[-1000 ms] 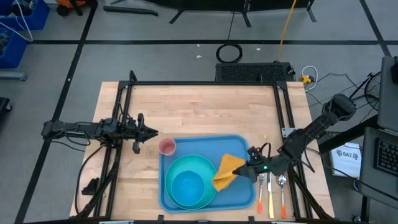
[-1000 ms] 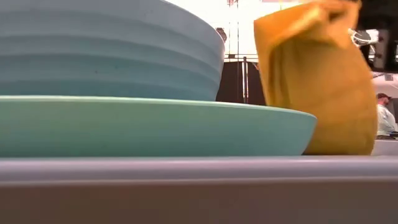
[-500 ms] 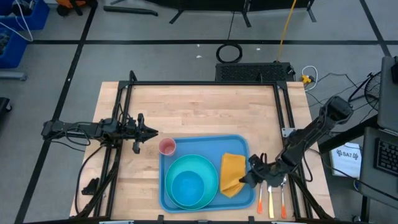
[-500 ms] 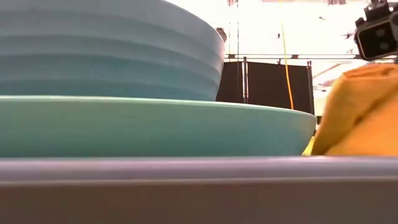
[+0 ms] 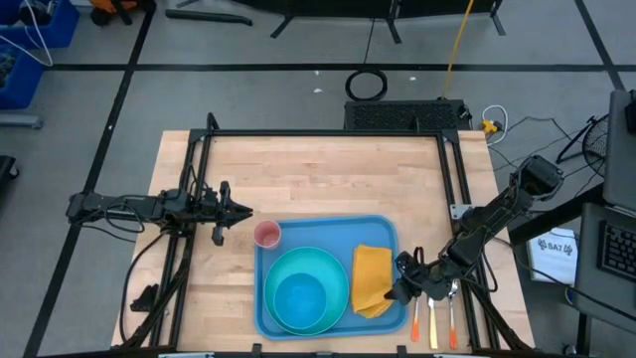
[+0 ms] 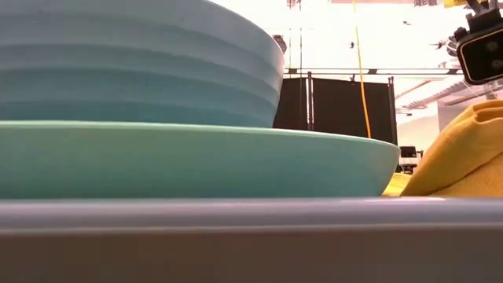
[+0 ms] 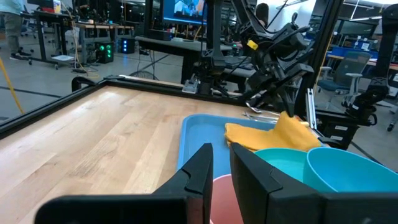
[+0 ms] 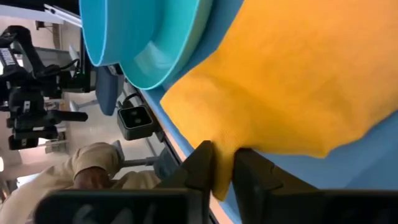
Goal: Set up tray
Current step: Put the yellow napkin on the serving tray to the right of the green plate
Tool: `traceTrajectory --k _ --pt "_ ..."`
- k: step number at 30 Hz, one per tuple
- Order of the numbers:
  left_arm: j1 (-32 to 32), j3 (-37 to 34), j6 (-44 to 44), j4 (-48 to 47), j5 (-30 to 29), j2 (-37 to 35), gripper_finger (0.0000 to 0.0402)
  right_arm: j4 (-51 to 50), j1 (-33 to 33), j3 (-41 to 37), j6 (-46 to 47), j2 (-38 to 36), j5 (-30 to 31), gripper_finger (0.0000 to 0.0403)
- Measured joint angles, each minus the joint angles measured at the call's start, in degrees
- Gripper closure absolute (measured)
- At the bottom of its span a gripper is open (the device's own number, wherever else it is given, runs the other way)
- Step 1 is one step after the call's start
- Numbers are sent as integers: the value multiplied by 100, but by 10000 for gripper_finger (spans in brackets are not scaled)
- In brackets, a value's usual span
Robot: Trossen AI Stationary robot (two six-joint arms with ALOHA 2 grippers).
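napkin (image 5: 372, 279) now flat on tray (image 5: 298, 231), down from mid-air | right tool (image 5: 394, 292) slightly open around its edge | left tool (image 5: 241, 210) waiting near cup (image 5: 267, 234), open or shut unclear | napkin nearly placed

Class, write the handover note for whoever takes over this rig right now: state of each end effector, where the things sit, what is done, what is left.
Right end effector: low at the tray's right edge, slightly open around the napkin's corner.
Left end effector: waiting over the table left of the tray, near the pink cup; open or shut cannot be told.
Done: bowl on plate in the tray, napkin lying beside them.
Left: release the napkin; cutlery lies outside the tray's right edge; the cup is at its far left corner.
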Motion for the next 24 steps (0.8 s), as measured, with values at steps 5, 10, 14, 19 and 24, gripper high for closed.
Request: traceTrajectory --k 5,10,14,19,24 --pt "2 0 0 -2 0 0 344 -27 0 0 230 0 -291 329" --pt "2 0 0 -1 0 0 344 161 55 -2 55 0 -135 325" --pt "1 0 0 0 0 0 344 502 61 -4 -164 0 -95 324" --pt "2 0 1 -1 0 0 344 589 66 -4 -24 0 -137 324" --pt "2 0 0 0 0 0 344 10 171 -4 540 0 -445 324"
